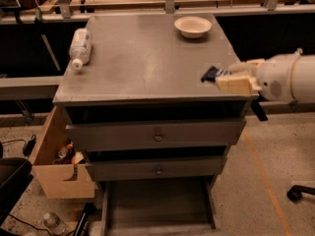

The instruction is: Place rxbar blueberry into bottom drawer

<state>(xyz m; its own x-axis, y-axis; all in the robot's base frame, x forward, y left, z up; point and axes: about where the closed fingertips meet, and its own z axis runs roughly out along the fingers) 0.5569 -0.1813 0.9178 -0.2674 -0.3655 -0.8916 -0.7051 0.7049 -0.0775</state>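
Observation:
My gripper (224, 76) reaches in from the right, over the right front part of the grey cabinet's top (142, 63). Its cream fingers (235, 84) are shut on the rxbar blueberry (210, 74), a small dark navy bar that sticks out to the left of the fingertips. The bottom drawer (158, 206) stands pulled out at the foot of the cabinet, its flat grey floor bare. The gripper is well above it and to its right.
A white bowl (193, 26) sits at the back right of the cabinet top. A clear plastic bottle (79, 47) lies at the left edge. Two upper drawers with round knobs (158, 135) are partly open. A tan wooden crate (58, 161) stands on the floor at left.

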